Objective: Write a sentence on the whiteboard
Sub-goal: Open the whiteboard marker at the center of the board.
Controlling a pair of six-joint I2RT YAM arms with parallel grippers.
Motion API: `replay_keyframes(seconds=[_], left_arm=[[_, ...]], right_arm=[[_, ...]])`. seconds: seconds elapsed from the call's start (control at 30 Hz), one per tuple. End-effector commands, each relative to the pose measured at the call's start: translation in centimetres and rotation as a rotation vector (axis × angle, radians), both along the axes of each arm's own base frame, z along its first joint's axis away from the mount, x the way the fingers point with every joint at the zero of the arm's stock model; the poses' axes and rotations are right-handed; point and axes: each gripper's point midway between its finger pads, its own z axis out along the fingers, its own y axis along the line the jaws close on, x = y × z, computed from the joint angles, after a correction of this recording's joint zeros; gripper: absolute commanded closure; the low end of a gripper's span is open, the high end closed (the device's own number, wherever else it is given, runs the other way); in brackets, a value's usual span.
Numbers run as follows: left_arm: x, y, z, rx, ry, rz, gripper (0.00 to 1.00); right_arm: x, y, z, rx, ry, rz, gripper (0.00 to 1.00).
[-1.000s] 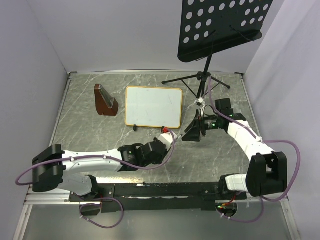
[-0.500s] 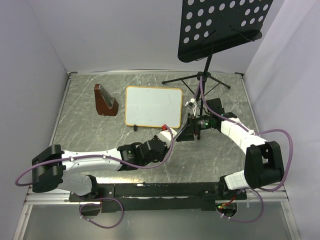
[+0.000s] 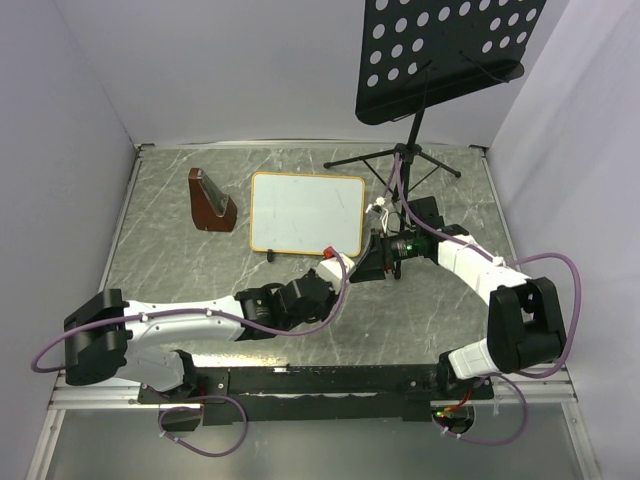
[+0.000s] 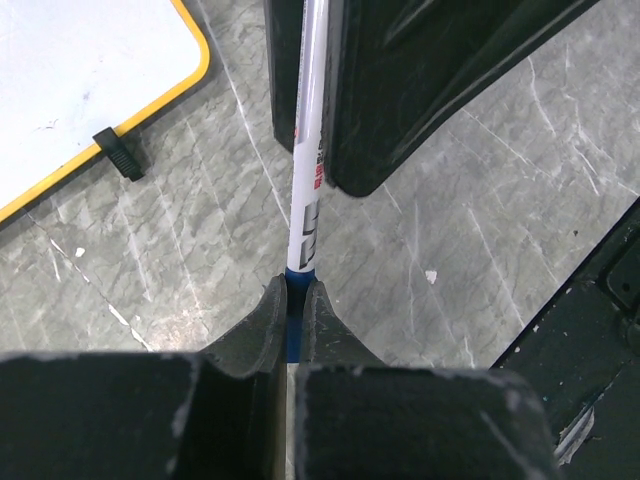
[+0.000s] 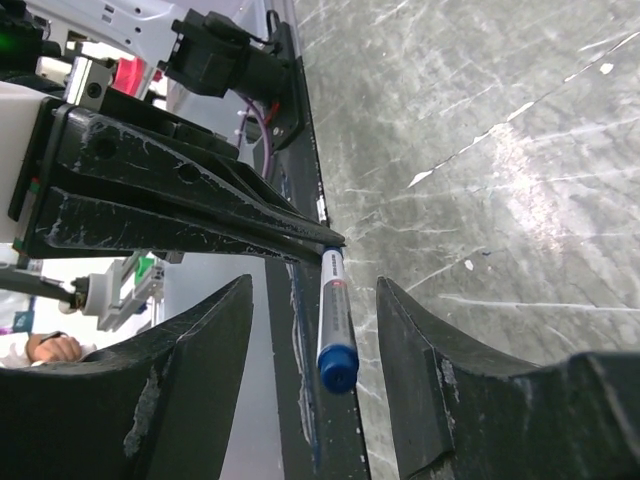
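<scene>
The whiteboard [image 3: 306,213] lies flat at the table's middle back, its face plain white; no sentence shows on it. One corner of the whiteboard [image 4: 80,80] with a black foot [image 4: 118,152] appears in the left wrist view. My left gripper [image 3: 338,264] [image 4: 297,285] is shut on the blue rear end of a white marker [image 4: 307,190], held just in front of the board's near right corner. My right gripper [image 3: 372,266] [image 5: 315,283] is open, one finger on each side of the marker's [image 5: 333,310] blue-capped end, with a gap on both sides.
A brown wooden wedge-shaped holder [image 3: 210,202] stands left of the board. A black perforated music-stand plate [image 3: 440,50] hangs over the back right, its tripod legs [image 3: 395,160] behind the board's right corner. Grey walls close in the left, back and right.
My right gripper has moved left to my left gripper and its jaws have narrowed around the marker's capped end. The left gripper stays shut on the marker, barely shifted.
</scene>
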Motion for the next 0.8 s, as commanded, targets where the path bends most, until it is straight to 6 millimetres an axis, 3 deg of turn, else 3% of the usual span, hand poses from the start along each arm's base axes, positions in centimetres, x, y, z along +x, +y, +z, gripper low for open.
replay_keyframes(seconds=[0.0,0.3,0.53,0.57,0.67,0.77], left_arm=[[0.6,-1.7,2.5,-0.068,-0.029,-0.015,0.99],[0.7,-2.1,2.6,-0.070,-0.025,-0.023,0.99],[0.8,-1.9,2.6,-0.069,-0.024,-0.020,0.99],[0.9,-1.9,2.7,-0.068,-0.025,-0.017,0.99],[1.0,-1.6,2.9,-0.074,-0.029,-0.003,0.99],[1.0,-1.1,3.4,-0.103,-0.023,0.005,0.93]], right_arm=[[0.5,0.7,1.4,0.041,-0.034,0.036,0.44],[0.3,1.2,1.0,0.027,-0.040,0.056,0.56],[0.3,1.3,0.8,0.022,-0.039,0.064,0.78],[0.2,1.3,0.9,0.023,-0.035,0.068,0.87],[0.1,1.3,1.1,0.022,-0.047,0.077,1.00],[0.2,1.3,1.3,0.024,-0.058,0.073,1.00]])
